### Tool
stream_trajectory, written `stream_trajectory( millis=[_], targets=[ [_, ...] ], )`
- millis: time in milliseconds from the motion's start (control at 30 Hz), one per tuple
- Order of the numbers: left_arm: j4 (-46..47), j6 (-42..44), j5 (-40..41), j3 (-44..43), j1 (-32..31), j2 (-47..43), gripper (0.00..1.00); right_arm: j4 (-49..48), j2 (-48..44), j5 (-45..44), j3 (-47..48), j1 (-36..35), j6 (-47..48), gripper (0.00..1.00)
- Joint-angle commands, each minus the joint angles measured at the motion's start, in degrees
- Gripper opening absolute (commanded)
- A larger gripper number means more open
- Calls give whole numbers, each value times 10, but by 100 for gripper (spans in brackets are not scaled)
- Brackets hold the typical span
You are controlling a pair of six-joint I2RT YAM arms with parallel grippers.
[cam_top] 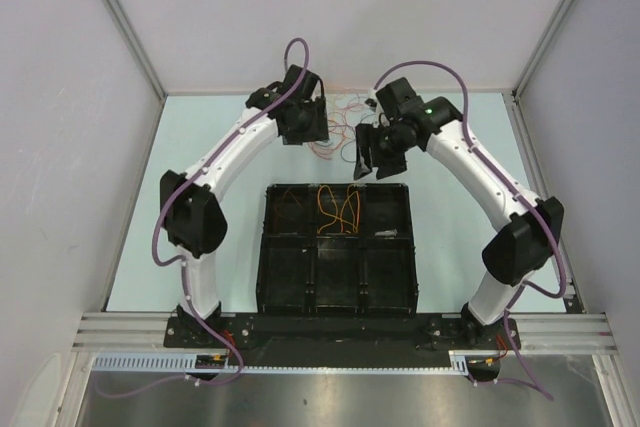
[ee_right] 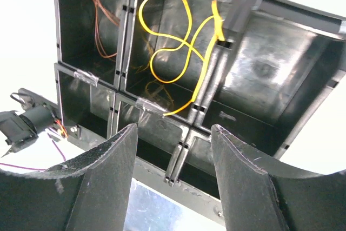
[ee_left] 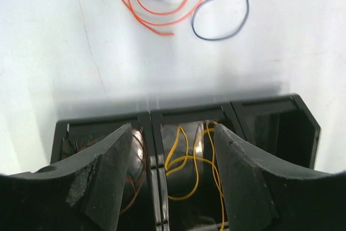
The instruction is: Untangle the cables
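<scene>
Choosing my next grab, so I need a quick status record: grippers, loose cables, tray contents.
left gripper: open, empty
right gripper: open, empty
loose cables: orange and dark blue, overlapping on the table beyond the tray
tray: yellow cable in far middle compartment, brown cable in far left

both arms are white curved shells, left arm point(cam_top: 232, 152) and right arm point(cam_top: 478, 159), with chunky black joint housings point(cam_top: 190, 212) and a purple hose point(cam_top: 157, 237) running along each. tiny green led point(cam_top: 428, 110) on the right wrist. left claw point(ee_left: 173, 131) and right claw point(ee_right: 174, 129) have matte black fingers point(ee_left: 105, 174), scuffed and chipped at the edges.
</scene>
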State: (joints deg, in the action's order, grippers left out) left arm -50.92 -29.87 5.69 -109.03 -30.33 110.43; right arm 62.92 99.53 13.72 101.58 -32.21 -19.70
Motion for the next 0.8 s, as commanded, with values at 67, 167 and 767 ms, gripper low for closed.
stream_trajectory(
  millis=[67, 167, 767],
  targets=[
    [-2, 26, -14, -78, 38, 58, 66, 21, -69, -10, -29, 33, -11, 62],
    [4, 38, -29, -107, 52, 92, 65, 20, -86, -9, -54, 44, -17, 62],
    [179, -29, -69, -162, 122, 243, 61, 85, -35, -25, -2, 88, 19, 61]
  ],
)
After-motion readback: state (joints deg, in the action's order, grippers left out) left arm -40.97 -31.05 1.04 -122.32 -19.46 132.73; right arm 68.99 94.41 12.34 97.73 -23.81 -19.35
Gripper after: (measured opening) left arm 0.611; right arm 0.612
